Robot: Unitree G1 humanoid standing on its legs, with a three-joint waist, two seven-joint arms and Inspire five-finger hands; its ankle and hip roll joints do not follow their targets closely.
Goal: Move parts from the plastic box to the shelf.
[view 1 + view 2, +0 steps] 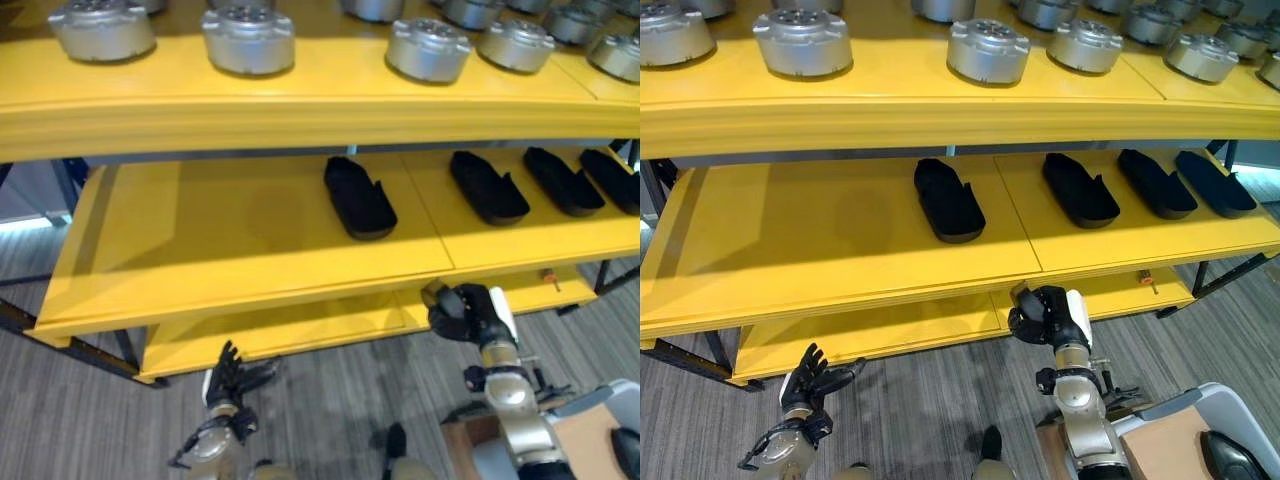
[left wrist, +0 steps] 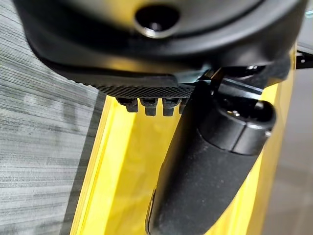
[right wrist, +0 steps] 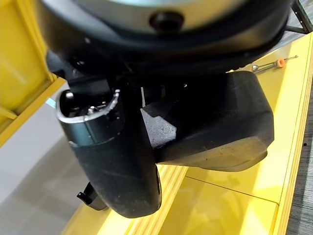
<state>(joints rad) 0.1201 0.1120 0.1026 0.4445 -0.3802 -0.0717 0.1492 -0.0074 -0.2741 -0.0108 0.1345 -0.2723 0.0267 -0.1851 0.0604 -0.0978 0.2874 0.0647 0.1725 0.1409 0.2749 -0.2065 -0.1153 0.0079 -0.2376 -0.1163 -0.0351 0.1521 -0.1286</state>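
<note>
Shelf: a yellow shelf (image 1: 250, 240) with three tiers fills the scene; the grey striped floor (image 1: 330, 400) lies in front of it.
Top tier: round silver metal parts (image 1: 248, 40) stand in several rows, each apart from its neighbour.
Middle tier: four long black parts (image 1: 948, 200) lie flat, angled alike, three towards the right end and one near the seam between the two boards; the left half of this tier is bare.
Bottom tier: a small tool with an orange tip (image 1: 550, 277) lies near its right end.
Right robot hand (image 1: 1048, 315): raised in front of the edge of the middle tier, just below it, fingers curled round a black part (image 3: 215, 132). The right wrist view shows the thumb (image 3: 115, 161) pressed against this dark moulded block, with the yellow lower tier behind it.
Held part: it looks like the same kind as the black parts on the middle tier, though little of its shape can be made out.
Left robot hand (image 1: 232, 378): low by the floor in front of the bottom tier, fingers spread and straight, holding nothing.
Lower right corner: a light container edge with another dark part (image 1: 1230, 455) in it, partly cut off.
</note>
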